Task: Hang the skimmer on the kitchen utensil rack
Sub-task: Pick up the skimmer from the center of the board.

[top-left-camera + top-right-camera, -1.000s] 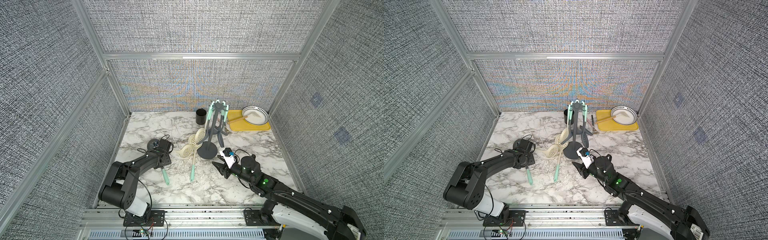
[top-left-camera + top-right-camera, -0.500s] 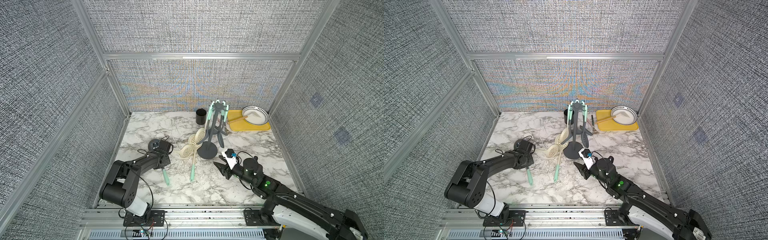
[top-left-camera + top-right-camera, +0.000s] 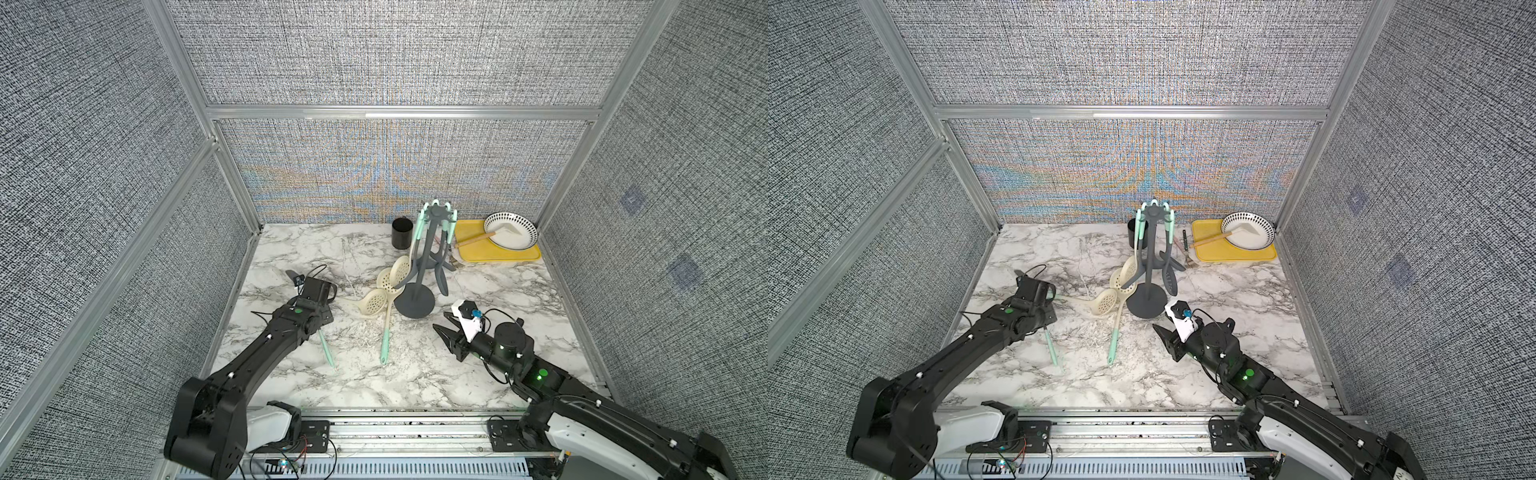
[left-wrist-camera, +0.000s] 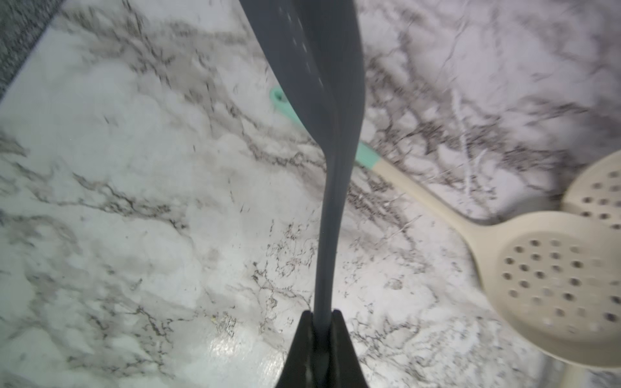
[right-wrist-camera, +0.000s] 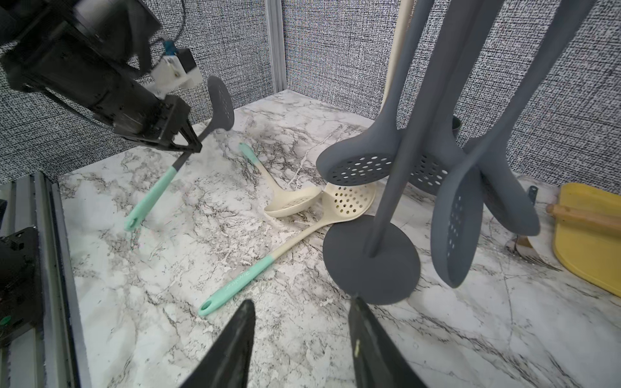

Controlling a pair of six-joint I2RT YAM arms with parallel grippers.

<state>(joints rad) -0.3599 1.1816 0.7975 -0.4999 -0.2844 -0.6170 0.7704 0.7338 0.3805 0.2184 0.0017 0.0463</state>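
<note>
The left gripper [image 4: 322,318] is clamped on the thin grey neck of the skimmer [image 4: 331,208], jaws pressed flat on either side. The left arm lies low and stretched from the near left corner, its wrist tipped down close to the left wall [image 3: 124,257]. In the right wrist view the skimmer slants: the perforated grey head is up toward that wall, and the mint handle [image 5: 151,195] runs down to the table [image 3: 419,378]. Whether its loop end touches the marble I cannot tell. Both top views show the handle and a bit of the grey head past the wrist [image 3: 326,349] [image 3: 1050,347].

The right gripper [image 5: 302,322] stands apart and empty. It is aimed at the rack [image 3: 420,266], and its tips are just short of the round flat base.

The rack is matte dark grey, a thin pole with a star crown. Utensils [image 5: 453,231] hang from it, smooth spoon shapes with holes. Two cream skimmers [image 3: 374,301] lie crossed beside the base, between the two grippers.

A cup [image 3: 402,239], a yellow tray [image 3: 498,259] and a bowl [image 3: 513,216] sit along the back. The veined, glossy marble is bare in front between the arms but for a cream skimmer's mint handle.
</note>
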